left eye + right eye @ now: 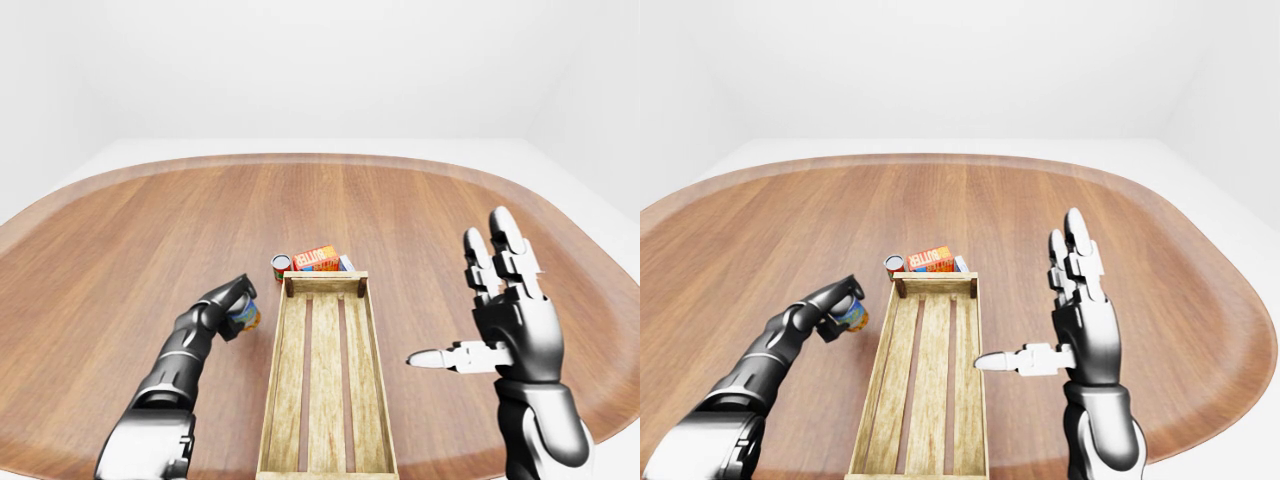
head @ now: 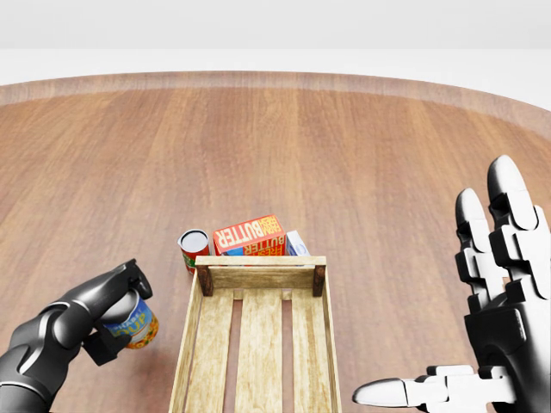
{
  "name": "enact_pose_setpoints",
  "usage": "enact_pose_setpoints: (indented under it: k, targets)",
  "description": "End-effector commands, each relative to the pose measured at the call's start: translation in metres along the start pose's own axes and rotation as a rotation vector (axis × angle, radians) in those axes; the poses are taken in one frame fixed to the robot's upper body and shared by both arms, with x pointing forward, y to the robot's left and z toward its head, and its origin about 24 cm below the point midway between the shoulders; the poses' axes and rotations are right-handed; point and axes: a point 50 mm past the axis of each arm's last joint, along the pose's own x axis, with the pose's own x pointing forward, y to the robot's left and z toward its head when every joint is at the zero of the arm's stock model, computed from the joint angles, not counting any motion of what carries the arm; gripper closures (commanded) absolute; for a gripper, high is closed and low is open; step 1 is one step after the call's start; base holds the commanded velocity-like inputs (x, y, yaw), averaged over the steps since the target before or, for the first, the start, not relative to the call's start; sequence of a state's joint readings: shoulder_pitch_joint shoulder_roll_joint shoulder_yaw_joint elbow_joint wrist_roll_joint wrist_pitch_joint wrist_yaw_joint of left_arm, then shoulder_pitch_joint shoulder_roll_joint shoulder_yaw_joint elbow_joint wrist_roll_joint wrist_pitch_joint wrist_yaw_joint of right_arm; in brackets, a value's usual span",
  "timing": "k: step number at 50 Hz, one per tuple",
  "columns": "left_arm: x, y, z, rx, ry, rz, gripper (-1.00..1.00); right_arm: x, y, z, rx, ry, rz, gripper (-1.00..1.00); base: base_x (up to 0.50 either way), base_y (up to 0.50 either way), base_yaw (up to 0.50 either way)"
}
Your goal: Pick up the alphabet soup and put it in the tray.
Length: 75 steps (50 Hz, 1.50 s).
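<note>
nearest to me in the head view, my right hand point(image 2: 482, 344) stands upright at the right edge, glossy grey segmented fingers spread wide and the thumb stretched level toward the tray point(image 2: 188, 361), gripping nothing. the tray is a long slatted crate of pale rough wood with low plank walls and darker corner posts, running up the middle of the view, and i see nothing lying on its slats. on its left, my left hand point(image 2: 116, 314) has its dark fingers pinched round the alphabet soup point(image 2: 133, 325), a small cylinder with a blue and orange label, held tilted just beside the tray's left wall, outside it; i cannot tell whether the can touches the bench point(image 2: 344, 172). past the tray's far end wall a second round can point(image 2: 193, 248), red-sided with a pale metal top, stands upright next to a flat orange butter box point(image 2: 250, 235) lying on its side, with a small light blue carton point(image 2: 295, 243) tucked against its right end. the bench is a broad rounded slab of smooth reddish-brown wood grain reaching toward plain white walls.
</note>
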<state>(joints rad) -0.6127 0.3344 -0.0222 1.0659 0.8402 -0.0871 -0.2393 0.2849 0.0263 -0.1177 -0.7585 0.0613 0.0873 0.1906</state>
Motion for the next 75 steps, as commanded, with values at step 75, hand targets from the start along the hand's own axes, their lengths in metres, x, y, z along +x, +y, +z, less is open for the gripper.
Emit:
enact_pose_setpoints:
  k: [75]
  targets:
    - [-0.120,-0.052,0.145,0.326,-0.583,0.025,0.98,-0.002,-0.003,0.006,-0.002,-0.021,-0.011,-1.00,0.00,0.00,0.00]
